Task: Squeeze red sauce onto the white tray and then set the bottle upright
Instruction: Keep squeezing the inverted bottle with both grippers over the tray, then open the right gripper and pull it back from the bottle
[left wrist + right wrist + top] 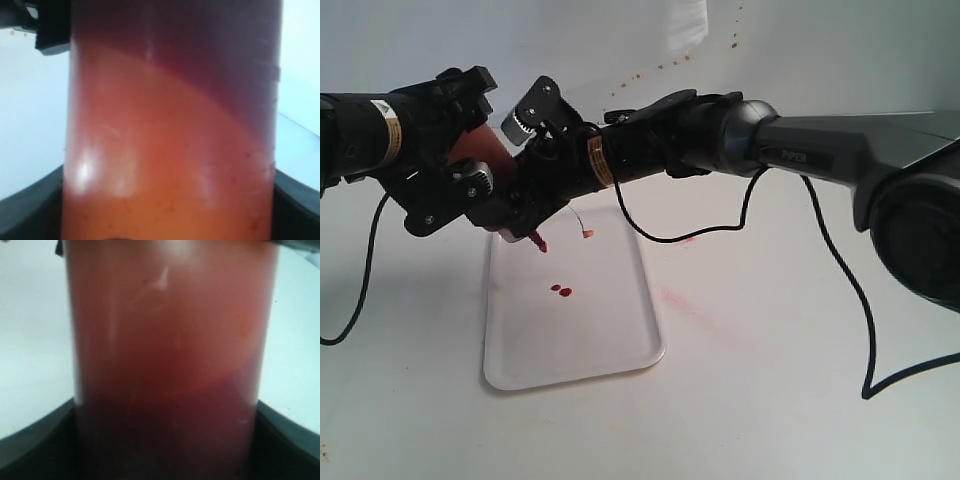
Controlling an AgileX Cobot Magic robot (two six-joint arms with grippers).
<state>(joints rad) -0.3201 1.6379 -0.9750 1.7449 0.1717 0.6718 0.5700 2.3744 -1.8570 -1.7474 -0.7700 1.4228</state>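
Left fingers (pixel 25 220), right fingers (pixel 35 452) both pinch tilted bottle (pixel 478 148), nozzle down over white tray (pixel 605 345); red sauce (pixel 561 291) blobs on it.

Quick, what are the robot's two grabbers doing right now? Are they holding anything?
Left gripper: closed, holding the bottle.
Right gripper: closed, holding the same bottle.

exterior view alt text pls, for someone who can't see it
The left fingers and right fingers of two black arms hold a red bottle tilted, nozzle down, over a white tray. Two small sauce blobs lie on the tray below the nozzle.
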